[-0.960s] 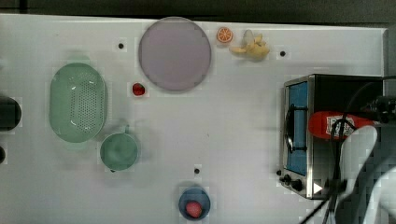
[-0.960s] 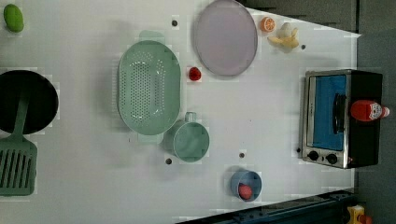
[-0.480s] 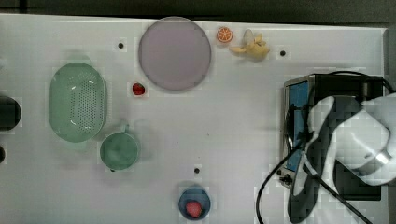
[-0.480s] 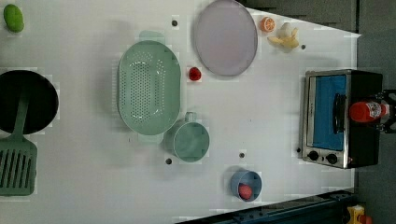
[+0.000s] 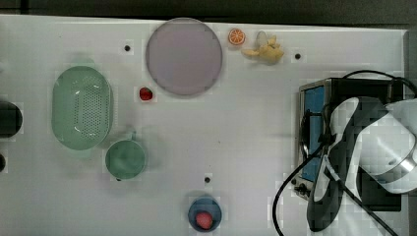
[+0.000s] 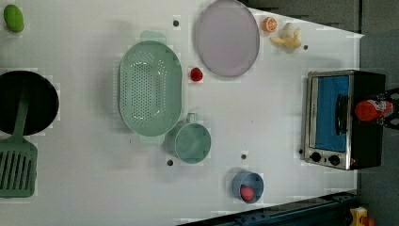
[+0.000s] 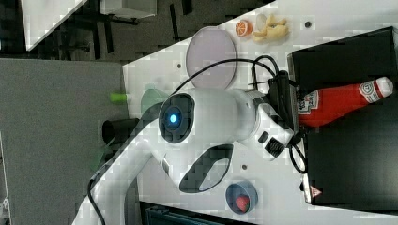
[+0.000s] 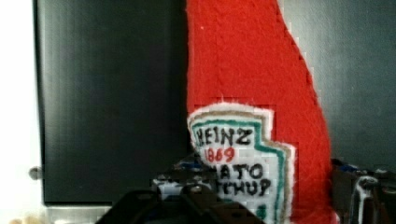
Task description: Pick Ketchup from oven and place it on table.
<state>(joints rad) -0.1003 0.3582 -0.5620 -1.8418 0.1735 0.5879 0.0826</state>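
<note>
Resting on the oven's (image 6: 367,150) black top, not inside it, the Ketchup (image 7: 345,101) is found with its white cap turned away from the oven's glass door; it lies there on its side. The gripper (image 7: 294,108) is brought in at the bottle's wide, labelled lower body, on the door side of the oven top. That end was probably chosen because the body is broadest and firmest there, while the neck tapers. Whether the pincer is already clamped on the bottle or is apart from it cannot be told. The table (image 6: 263,122) in front of the oven's door is left bare, so a clear spot for setting the bottle down is judged to be available just beside the oven. In the top view the oven top is covered by the white arm (image 5: 373,147) and its cable, and nothing of the grasp can be made out. The left view supplies what is hidden there: the red bottle is seen on the oven's top, its base close behind the door. The whole length of the bottle, cap included, is given by the right view, along with the black hand at its base. Only the label's print and the red taper against the oven's dark top are given by the wrist view.
</note>
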